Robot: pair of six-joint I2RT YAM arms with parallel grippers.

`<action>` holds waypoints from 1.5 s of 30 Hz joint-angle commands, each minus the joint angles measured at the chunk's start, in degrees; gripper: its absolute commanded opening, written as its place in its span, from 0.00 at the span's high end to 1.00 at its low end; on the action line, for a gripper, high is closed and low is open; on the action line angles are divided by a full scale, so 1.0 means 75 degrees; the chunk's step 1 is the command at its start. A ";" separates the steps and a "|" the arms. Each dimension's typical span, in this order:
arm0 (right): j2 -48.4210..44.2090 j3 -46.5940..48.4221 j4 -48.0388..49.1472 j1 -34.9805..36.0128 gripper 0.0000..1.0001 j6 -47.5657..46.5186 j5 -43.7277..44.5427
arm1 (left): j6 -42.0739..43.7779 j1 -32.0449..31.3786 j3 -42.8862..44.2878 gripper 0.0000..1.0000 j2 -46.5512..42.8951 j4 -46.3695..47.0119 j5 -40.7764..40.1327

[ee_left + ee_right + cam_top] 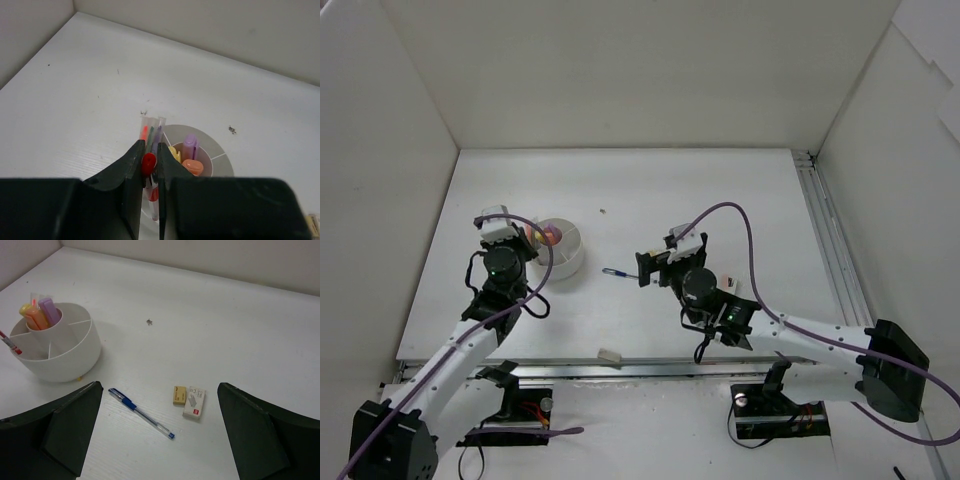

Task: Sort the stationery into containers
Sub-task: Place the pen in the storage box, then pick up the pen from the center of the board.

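The left gripper point(151, 152) is closed tight on a red pen point(148, 163), its dark fingers pinching the pen near its red end right over the white cup point(65, 357). From the right wrist camera we see this pen leaning in one of the cup's outer compartments at the side away from the right arm. The cup's round middle compartment holds a purple marker point(47, 310), an orange marker point(36, 317) and a yellow marker point(26, 308), all standing upright and packed together.

The right gripper point(160, 390) hangs with its fingers spread wide and nothing between them, well above the table point(720, 200). A blue pen point(141, 413) lies flat on the table below it, near the cup but not touching it. Just beside the pen's tip, a tan eraser point(179, 395) and a small white box point(194, 403) lie side by side, touching or nearly so. In the overhead view we find a cream eraser point(610, 355) lying alone at the near edge of the table, between the two arms and well apart from the cup.
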 commanded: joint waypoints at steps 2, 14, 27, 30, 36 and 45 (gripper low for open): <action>-0.0350 -0.0036 0.0618 -0.0001 0.02 -0.0144 0.0790 | 0.0126 0.0348 0.0022 1.00 0.0488 0.1673 0.0377; 0.0248 -0.0013 0.0571 -0.0060 0.02 -0.1724 -0.0179 | -0.0611 0.0442 -0.0107 0.93 0.0444 0.1055 0.0624; 0.3375 0.3583 -0.4853 -0.1805 0.04 -0.2488 -0.5899 | -0.1444 0.0442 0.0759 0.00 -0.1044 -0.2341 0.1430; 0.4184 0.4053 -0.5018 -0.2004 0.05 -0.2442 -0.6229 | -0.1572 0.0372 0.1181 0.00 -0.1115 -0.3268 0.1852; 0.5274 0.4628 -0.5556 -0.2250 0.14 -0.2231 -0.6346 | -0.1608 0.0231 0.1241 0.00 -0.1407 -0.3892 0.1924; 0.5463 0.4394 -0.5569 -0.2239 0.23 -0.2114 -0.6147 | -0.2578 0.0231 0.1204 0.00 -0.0883 -0.4325 0.0100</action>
